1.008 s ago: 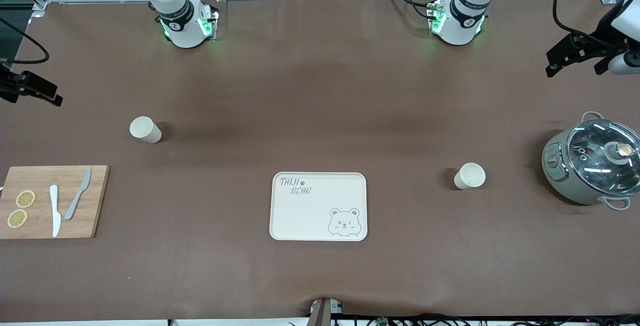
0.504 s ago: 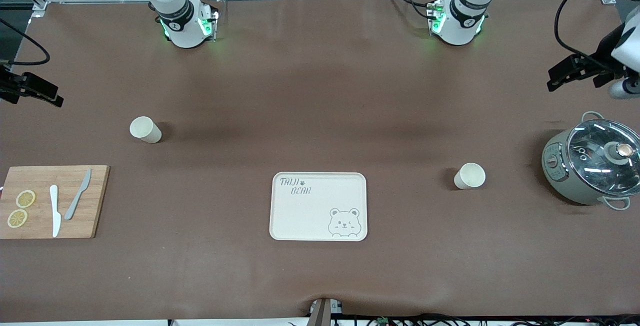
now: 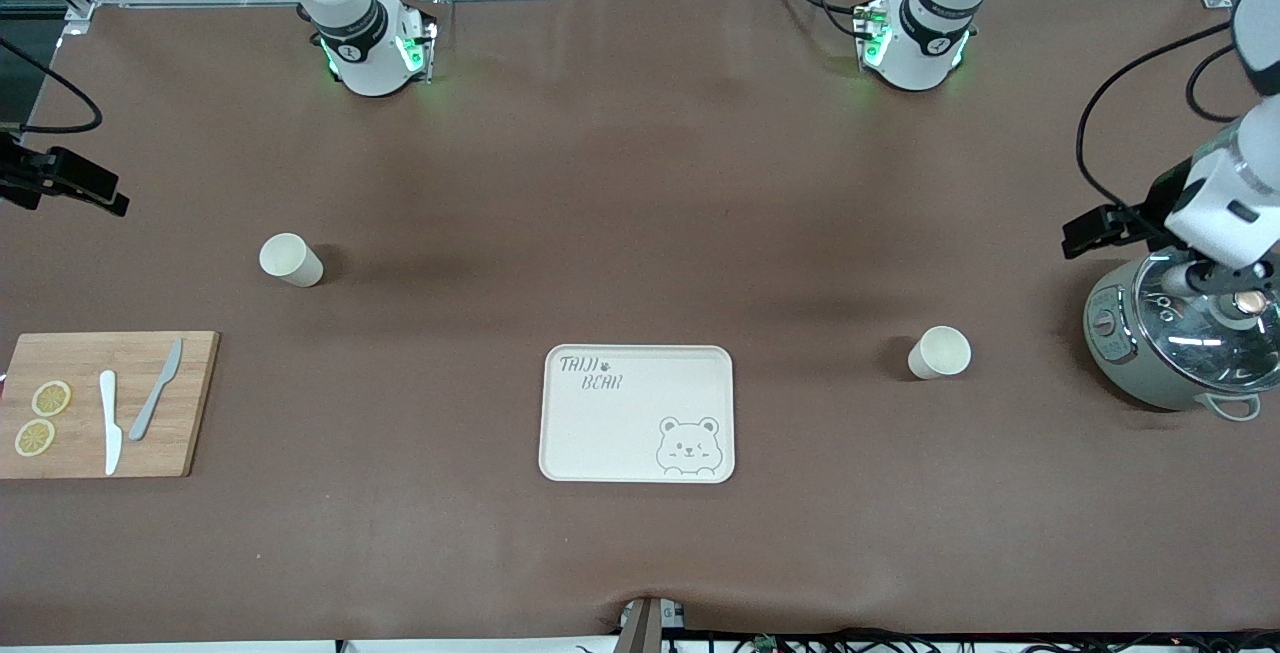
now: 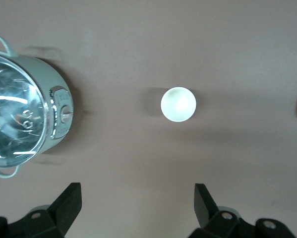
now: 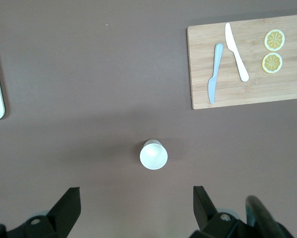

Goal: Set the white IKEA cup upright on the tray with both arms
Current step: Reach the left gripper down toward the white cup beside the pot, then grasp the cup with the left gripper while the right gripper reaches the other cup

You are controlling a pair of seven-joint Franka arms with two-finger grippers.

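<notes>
Front view, from the right arm's end to the left arm's: right gripper (image 3: 70,183) hangs high at the table edge, fingers spread with nothing held, one white cup (image 3: 291,260) standing upright toward the table's middle from it. Tray (image 3: 637,414) sits mid-table, bare. Second cup (image 3: 940,352) stands upright between tray and pot (image 3: 1180,333), apart from both. Left gripper (image 3: 1100,231) is over the table beside the pot, fingers spread, empty; this cup lies toward the front camera from it, the nearer target for this arm.
</notes>
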